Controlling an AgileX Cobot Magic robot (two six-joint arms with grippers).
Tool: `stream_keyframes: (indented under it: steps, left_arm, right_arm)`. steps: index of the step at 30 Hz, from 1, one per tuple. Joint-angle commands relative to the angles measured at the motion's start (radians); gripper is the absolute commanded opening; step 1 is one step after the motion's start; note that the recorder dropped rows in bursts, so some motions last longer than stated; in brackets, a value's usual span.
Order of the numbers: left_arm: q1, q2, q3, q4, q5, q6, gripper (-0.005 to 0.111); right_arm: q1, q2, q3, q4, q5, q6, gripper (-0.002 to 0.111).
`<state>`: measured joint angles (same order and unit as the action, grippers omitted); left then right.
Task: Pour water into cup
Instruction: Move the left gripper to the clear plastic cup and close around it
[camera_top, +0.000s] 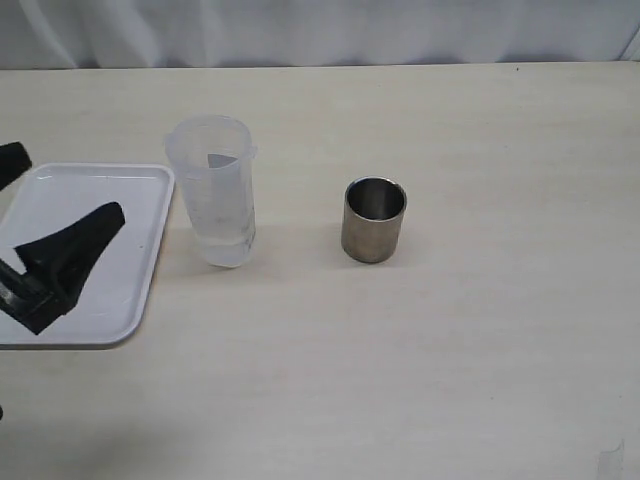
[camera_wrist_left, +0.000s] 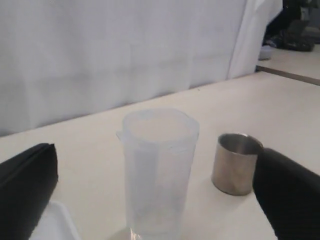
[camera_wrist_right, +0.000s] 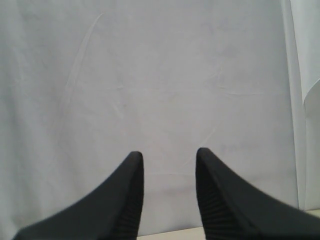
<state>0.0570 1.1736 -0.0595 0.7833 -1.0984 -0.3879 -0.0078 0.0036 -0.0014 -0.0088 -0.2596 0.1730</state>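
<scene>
Left wrist view shows the left gripper (camera_wrist_left: 156, 151) spread wide apart, the cup (camera_wrist_left: 235, 162) standing ahead, near one fingertip.

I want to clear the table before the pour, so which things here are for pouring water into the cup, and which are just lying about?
For the job:
- plastic beaker, with what looks like a little water at its bottom
- steel cup, upright, apart from the beaker
- left gripper, open, facing the beaker

Lying about:
- white tray, below the left gripper
</scene>
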Motion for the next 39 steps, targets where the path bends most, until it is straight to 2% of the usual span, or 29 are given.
stream_keyframes:
  steps: [1,7,13,16,19,22,28,34,39]
  left_arm:
    - [0.0,0.2,-0.083,0.114,-0.068,-0.005,0.105]
    - [-0.002,0.408,-0.163,0.167,-0.101,0.026,0.105]
    - [-0.079,0.558,-0.249,0.163,-0.105,0.112,0.105]
    - [-0.116,0.625,-0.298,0.112,-0.084,0.142,0.105]
    - [-0.128,0.686,-0.34,0.069,-0.05,0.147,0.105]
    - [-0.128,0.746,-0.367,0.069,-0.082,0.147,0.105]
    - [-0.128,0.831,-0.42,0.085,-0.123,0.15,0.105]
    - [-0.128,0.874,-0.483,0.169,-0.123,0.15,0.105]
    - [-0.163,0.901,-0.532,0.17,-0.123,0.15,0.105]
  right_arm:
    - [-0.002,-0.004,0.001,0.001,0.006,0.004,0.035]
    - [-0.002,-0.004,0.001,0.001,0.006,0.004,0.035]
    - [-0.002,-0.004,0.001,0.001,0.006,0.004,0.035]
    - [-0.002,-0.004,0.001,0.001,0.006,0.004,0.035]
    - [-0.002,-0.004,0.001,0.001,0.006,0.004,0.035]
    - [-0.002,-0.004,0.001,0.001,0.006,0.004,0.035]
    - [-0.002,-0.004,0.001,0.001,0.011,0.004,0.035]
    - [-0.002,-0.004,0.001,0.001,0.012,0.004,0.035]
    - [-0.002,-0.004,0.001,0.001,0.015,0.004,0.035]
